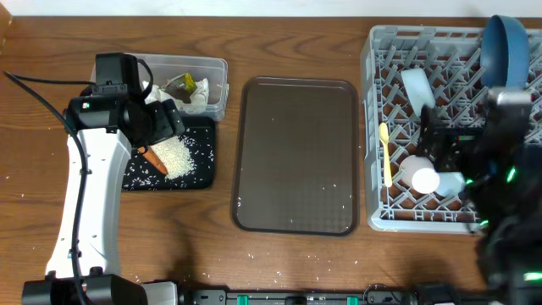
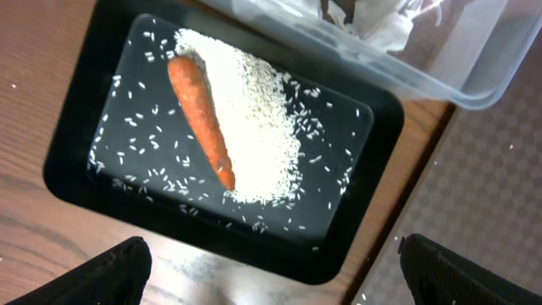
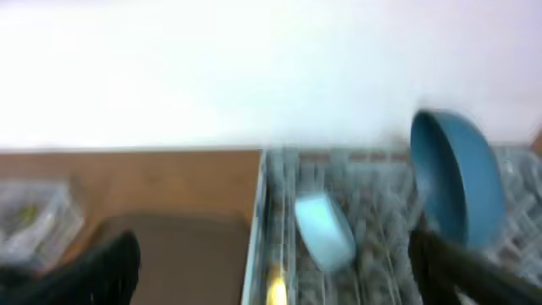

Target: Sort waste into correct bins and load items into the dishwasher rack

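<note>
An orange carrot (image 2: 201, 119) lies beside a heap of white rice (image 2: 254, 119) in the black tray (image 2: 76, 161). My left gripper (image 2: 271, 263) hovers open over the tray's near edge, holding nothing; from overhead it (image 1: 161, 123) hangs above the carrot (image 1: 153, 158). The clear tub (image 1: 216, 68) holds a crumpled tissue (image 1: 196, 100) and a yellow-green wrapper (image 1: 186, 83). In the grey rack (image 1: 377, 216) are the light blue cup (image 1: 417, 85), the blue plate (image 1: 506, 51) on edge, the yellow spoon (image 1: 386, 152) and a white rounded dish (image 1: 423, 180). My right gripper (image 3: 275, 263) is open above the rack, empty.
A large brown serving tray (image 1: 296, 152) lies between the bins and the rack, with a few rice grains on it. More grains dot the wooden table (image 1: 279, 263) near its front edge. The right wrist view is blurred.
</note>
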{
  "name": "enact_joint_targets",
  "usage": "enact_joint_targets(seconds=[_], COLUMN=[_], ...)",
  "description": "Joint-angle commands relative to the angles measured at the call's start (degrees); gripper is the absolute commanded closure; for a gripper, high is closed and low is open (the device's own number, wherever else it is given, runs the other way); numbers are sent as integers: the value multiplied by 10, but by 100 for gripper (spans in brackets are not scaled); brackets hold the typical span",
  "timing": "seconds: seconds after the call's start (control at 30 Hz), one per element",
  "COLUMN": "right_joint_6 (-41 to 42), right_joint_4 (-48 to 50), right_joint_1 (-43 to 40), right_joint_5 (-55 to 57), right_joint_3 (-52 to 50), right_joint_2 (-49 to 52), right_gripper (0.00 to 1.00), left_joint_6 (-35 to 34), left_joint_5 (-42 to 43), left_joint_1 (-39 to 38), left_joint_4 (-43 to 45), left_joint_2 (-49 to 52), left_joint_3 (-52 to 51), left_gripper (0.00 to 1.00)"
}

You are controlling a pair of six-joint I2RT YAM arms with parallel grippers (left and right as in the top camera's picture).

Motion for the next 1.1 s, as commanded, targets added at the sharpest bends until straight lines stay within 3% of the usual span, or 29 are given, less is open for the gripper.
enact_joint_targets(seconds=[0.0,0.13,0.37,0.57,1.07], right_joint_6=[-8,11,12,16,16], right_joint_4=[163,278,313,286,286], right_joint_1=[-36,-44,-39,-30,-30], right_joint_5=[-27,-21,-15,-27,-27], right_joint_3=[-255,-431,-602,-619,-619], right_joint_2=[-132,-247,-394,-453,-455], right_gripper=[1,1,1,1,1], left_joint_6=[1,1,1,1,1], left_joint_5=[1,1,1,1,1], left_joint_1=[3,3,3,3,3], left_joint_4=[0,0,0,0,0], left_joint_2=[4,4,4,4,4], left_joint_3=[1,1,1,1,1], left_gripper=[4,4,4,4,4])
